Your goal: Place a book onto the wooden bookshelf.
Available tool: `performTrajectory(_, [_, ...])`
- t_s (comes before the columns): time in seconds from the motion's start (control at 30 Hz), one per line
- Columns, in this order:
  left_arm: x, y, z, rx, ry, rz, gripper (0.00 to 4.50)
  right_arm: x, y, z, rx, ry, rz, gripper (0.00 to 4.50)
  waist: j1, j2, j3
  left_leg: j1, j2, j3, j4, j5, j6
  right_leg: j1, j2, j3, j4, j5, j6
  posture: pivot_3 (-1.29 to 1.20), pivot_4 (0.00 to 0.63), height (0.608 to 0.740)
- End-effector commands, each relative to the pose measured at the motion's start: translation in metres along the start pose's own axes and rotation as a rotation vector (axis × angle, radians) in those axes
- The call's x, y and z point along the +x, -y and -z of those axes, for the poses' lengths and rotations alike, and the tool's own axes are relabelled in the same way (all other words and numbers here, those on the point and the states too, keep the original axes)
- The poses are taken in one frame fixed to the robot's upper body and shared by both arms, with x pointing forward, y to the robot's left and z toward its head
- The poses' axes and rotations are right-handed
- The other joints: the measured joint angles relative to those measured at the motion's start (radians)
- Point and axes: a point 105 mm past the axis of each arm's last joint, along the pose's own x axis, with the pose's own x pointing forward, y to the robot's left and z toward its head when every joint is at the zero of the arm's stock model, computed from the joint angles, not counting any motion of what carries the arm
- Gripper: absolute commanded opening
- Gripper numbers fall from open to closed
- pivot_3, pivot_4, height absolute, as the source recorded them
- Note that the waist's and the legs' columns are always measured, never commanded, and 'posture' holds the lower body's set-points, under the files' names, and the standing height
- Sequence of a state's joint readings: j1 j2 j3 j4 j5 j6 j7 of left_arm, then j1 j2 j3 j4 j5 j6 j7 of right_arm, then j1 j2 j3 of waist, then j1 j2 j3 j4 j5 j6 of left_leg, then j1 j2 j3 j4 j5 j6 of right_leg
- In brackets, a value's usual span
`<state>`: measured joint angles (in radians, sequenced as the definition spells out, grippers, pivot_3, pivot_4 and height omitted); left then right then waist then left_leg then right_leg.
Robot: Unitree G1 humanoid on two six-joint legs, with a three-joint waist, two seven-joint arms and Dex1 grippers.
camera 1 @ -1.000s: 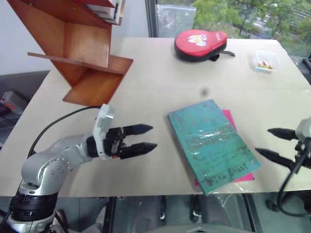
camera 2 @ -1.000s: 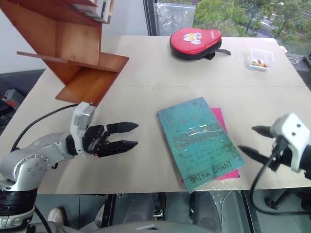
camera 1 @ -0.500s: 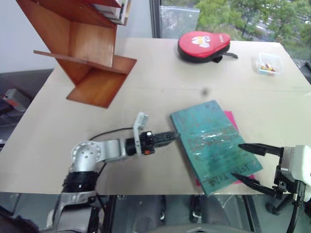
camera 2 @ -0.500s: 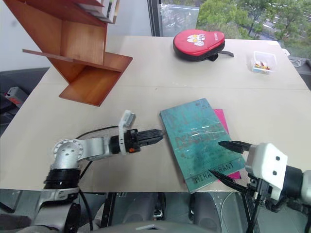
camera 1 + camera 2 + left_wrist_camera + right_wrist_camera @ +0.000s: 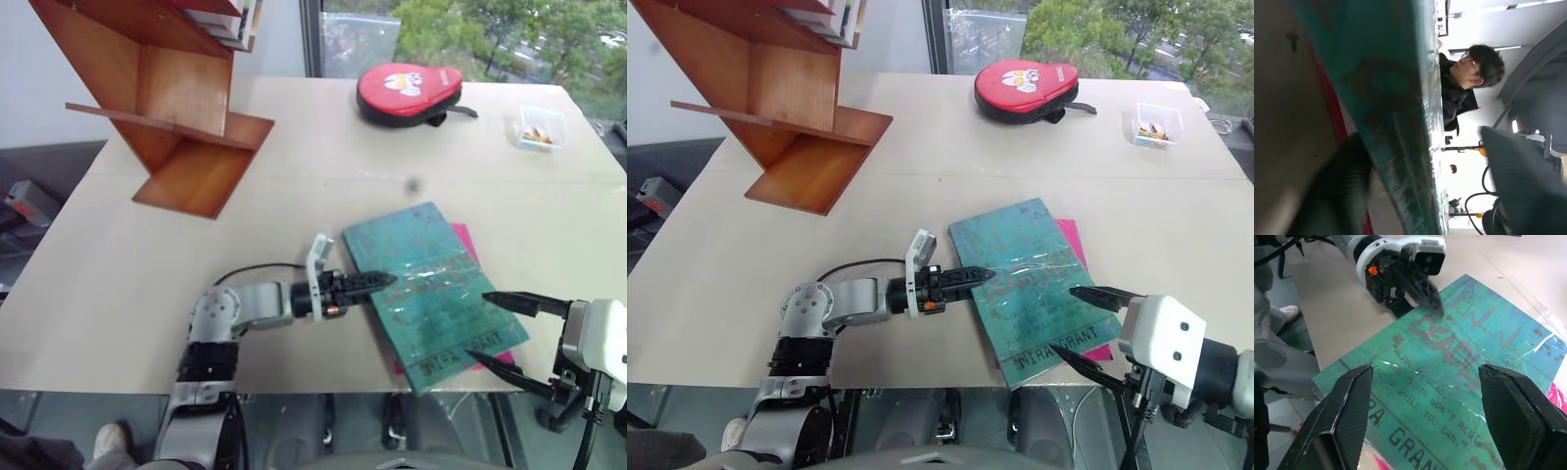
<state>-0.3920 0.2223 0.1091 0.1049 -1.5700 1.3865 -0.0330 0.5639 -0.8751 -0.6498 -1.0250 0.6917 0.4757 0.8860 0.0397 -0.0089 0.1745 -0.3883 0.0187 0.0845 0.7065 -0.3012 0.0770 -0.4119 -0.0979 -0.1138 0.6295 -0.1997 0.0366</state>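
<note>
Right now the book lies flat on the desk over a pink book, well apart from the wooden bookshelf. The left gripper has one finger over and one under its edge, not yet clamped; such a shallow bite could slip or drag the pink book. The right gripper hangs with fingers wide.

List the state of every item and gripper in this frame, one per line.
teal book: flat on the table, atop the pink book, its edge between the left gripper's fingers.
pink book: flat, mostly covered.
left gripper: fingers above and below the teal book's left edge.
right gripper: open, over the book's near corner.
wooden bookshelf: upright, lower boards bare.
red case: closed.
</note>
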Motion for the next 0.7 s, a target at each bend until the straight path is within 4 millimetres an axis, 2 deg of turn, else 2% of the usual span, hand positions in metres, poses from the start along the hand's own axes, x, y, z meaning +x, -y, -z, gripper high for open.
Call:
performTrajectory(0.03, [-0.001,0.004,-0.003,-0.020,0.025,0.029,1.22,-0.002,0.000,-0.007,-0.047,0.014,0.019,3.57,0.000,0.000,0.000,0.000,0.000,0.000,0.000,0.000,0.000,0.000,0.000,0.000,0.000,0.000,0.000,0.00,0.150,0.740])
performTrajectory(0.1, [-0.003,0.005,-0.004,-0.019,0.027,0.030,0.29,-0.001,0.000,-0.007,-0.047,0.014,0.020,3.57,0.000,0.000,0.000,0.000,0.000,0.000,0.000,0.000,0.000,0.000,0.000,0.000,0.000,0.000,0.000,0.00,0.150,0.740])
performTrajectory(0.13, [-0.004,0.006,-0.005,-0.014,0.038,0.027,0.06,-0.001,0.000,-0.008,-0.048,0.017,0.024,3.57,0.000,0.000,0.000,0.000,0.000,0.001,0.000,0.000,0.000,0.000,0.000,0.001,0.000,0.000,0.000,0.00,0.150,0.740])
performTrajectory(0.27, [-0.014,0.021,-0.015,0.051,0.078,0.068,0.06,0.001,0.001,-0.009,-0.050,0.027,0.030,3.57,-0.001,0.000,0.000,0.000,0.000,0.001,0.000,0.000,0.000,0.000,0.000,0.001,0.000,0.000,0.000,0.00,0.150,0.740])
performTrajectory(0.37, [-0.030,0.039,-0.030,0.107,0.121,0.116,0.06,0.003,0.003,-0.012,-0.044,0.054,0.037,3.57,-0.002,0.000,0.000,0.000,0.001,0.001,0.000,0.000,0.000,0.000,0.000,0.001,0.000,0.001,-0.003,0.00,0.150,0.740])
performTrajectory(0.5, [-0.061,0.078,-0.063,0.426,0.170,0.104,0.06,0.008,0.013,-0.019,-0.037,0.119,0.044,3.57,-0.001,-0.001,0.001,0.000,0.001,0.001,0.000,0.000,0.000,-0.001,0.001,0.000,0.001,0.001,-0.002,0.00,0.150,0.740])
performTrajectory(0.6, [-0.067,0.108,-0.082,0.822,0.193,0.042,0.06,0.014,0.022,-0.023,-0.031,0.159,0.045,3.57,0.001,-0.001,0.001,-0.001,0.000,0.001,0.000,0.000,0.000,-0.001,0.001,-0.001,0.000,-0.001,-0.005,0.00,0.150,0.740])
performTrajectory(0.7, [-0.069,0.150,-0.112,1.410,0.291,-0.018,0.06,0.018,0.033,-0.030,-0.024,0.225,0.049,3.57,0.003,-0.001,0.000,-0.001,-0.002,0.002,-0.002,0.000,0.000,-0.001,0.000,-0.004,-0.003,0.000,-0.006,0.00,0.150,0.740])
